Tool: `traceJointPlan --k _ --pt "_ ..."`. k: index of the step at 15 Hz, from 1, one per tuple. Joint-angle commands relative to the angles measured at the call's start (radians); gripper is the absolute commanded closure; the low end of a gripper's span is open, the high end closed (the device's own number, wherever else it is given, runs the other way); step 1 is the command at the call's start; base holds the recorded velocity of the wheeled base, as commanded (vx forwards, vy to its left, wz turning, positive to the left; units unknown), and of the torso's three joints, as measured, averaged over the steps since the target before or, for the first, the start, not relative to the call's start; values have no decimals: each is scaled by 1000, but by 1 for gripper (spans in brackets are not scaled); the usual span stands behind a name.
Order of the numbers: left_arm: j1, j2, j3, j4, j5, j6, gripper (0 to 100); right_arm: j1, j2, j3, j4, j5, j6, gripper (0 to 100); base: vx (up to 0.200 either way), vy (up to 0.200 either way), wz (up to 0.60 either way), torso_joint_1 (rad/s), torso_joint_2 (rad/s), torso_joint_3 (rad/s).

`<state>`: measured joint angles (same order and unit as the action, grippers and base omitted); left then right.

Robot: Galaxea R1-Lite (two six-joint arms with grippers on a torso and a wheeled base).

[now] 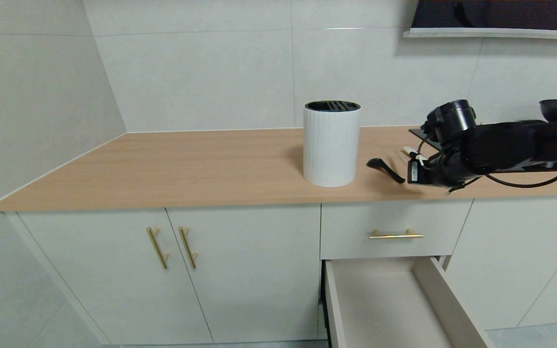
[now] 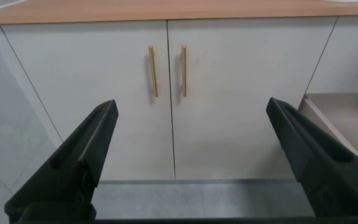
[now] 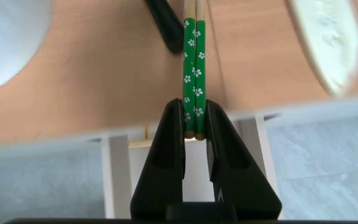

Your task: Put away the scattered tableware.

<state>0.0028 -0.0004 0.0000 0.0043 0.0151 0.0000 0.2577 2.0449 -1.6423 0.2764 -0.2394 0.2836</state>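
The right claw (image 3: 194, 111) pinches two green chopsticks (image 3: 194, 56) by their ends, over the tabletop (image 1: 186, 164) near the white holder (image 1: 331, 145). They might tip, slip out, or miss its slots. The left claw (image 2: 191, 112) hangs wide open.

A kitchen: tiled wall (image 1: 201, 72), wooden countertop (image 1: 186, 164), white cabinets (image 1: 249, 270) with brass handles (image 1: 157, 247), a pulled-out drawer (image 1: 385, 299).

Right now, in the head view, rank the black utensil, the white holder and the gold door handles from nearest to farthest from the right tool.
From the right tool, shut on the chopsticks:
1. black utensil, on the counter just to the tool's left.
2. white holder, standing farther left on the counter.
3. gold door handles, lower left, below the counter.
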Motion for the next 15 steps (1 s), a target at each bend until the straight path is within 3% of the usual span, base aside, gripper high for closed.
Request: traceJointPlan --k 1,4,8,11,15 --pt "0 0 0 0 0 0 0 18 -252 182 -2 22 14 100 0 0 0 0 0 0" --pt "0 0 0 0 0 0 0 17 -471 366 12 80 3 100 0 0 0 0 0 0" --pt "0 0 0 0 0 0 0 18 -654 489 136 121 -37 100 0 0 0 0 0 0" --pt "0 0 0 -1 0 0 0 15 -712 541 190 308 -58 100 0 0 0 0 0 0" --pt "0 0 0 -1 0 0 0 14 -723 595 239 417 -176 100 0 0 0 0 0 0"
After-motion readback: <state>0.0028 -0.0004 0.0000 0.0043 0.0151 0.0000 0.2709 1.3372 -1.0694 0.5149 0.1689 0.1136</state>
